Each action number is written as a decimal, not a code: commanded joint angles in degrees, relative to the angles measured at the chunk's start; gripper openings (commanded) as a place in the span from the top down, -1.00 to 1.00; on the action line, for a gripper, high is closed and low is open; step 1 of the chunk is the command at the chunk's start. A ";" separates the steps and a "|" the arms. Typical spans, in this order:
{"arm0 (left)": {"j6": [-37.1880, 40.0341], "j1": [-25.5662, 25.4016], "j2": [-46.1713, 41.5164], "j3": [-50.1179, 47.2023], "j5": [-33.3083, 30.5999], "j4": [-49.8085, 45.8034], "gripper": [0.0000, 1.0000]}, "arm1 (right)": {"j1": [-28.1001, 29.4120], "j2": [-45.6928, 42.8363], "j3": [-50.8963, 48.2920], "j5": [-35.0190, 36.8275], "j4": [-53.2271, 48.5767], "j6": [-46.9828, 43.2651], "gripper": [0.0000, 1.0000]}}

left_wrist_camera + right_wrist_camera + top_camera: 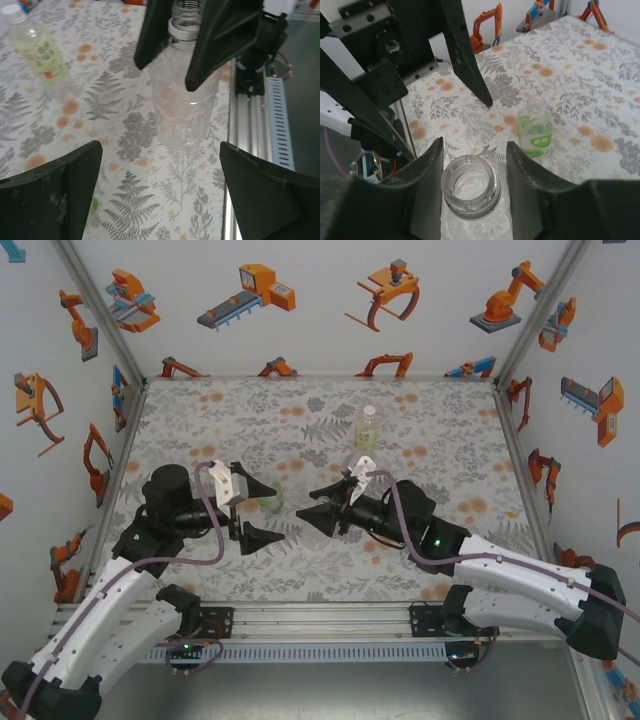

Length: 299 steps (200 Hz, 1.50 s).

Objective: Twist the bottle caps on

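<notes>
The colourless bottle (pixel 185 105) is held above the table with its neck (pixel 470 187) uncapped. My right gripper (pixel 475 145) is shut on it, one finger on each side of the neck. An uncapped green-tinted bottle (pixel 535 132) stands just beyond it, beside one finger of my left gripper (pixel 272 515). My left gripper (pixel 160 170) is open and holds nothing, facing the colourless bottle from a short way off. The pale yellow bottle (pixel 368 427) stands farther back with a white cap (pixel 12 12) on it.
The flower-printed table (pixel 220 420) is walled on three sides by white panels with orange robot pictures. A metal rail (pixel 320 625) with both arm bases runs along the near edge. The two grippers (pixel 310 505) face each other closely at mid-table.
</notes>
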 commanded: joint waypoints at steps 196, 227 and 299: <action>-6.00 -13.36 12.98 1.79 3.63 17.54 -0.58 | -0.11 2.76 5.66 -12.35 18.33 7.91 0.76; -5.42 -13.38 12.94 2.13 3.99 16.43 -0.42 | -0.10 2.50 5.93 -12.67 18.22 7.85 0.77; -3.39 -13.37 12.37 2.71 0.95 12.12 0.10 | -0.10 0.88 6.97 -10.94 12.68 5.84 -0.01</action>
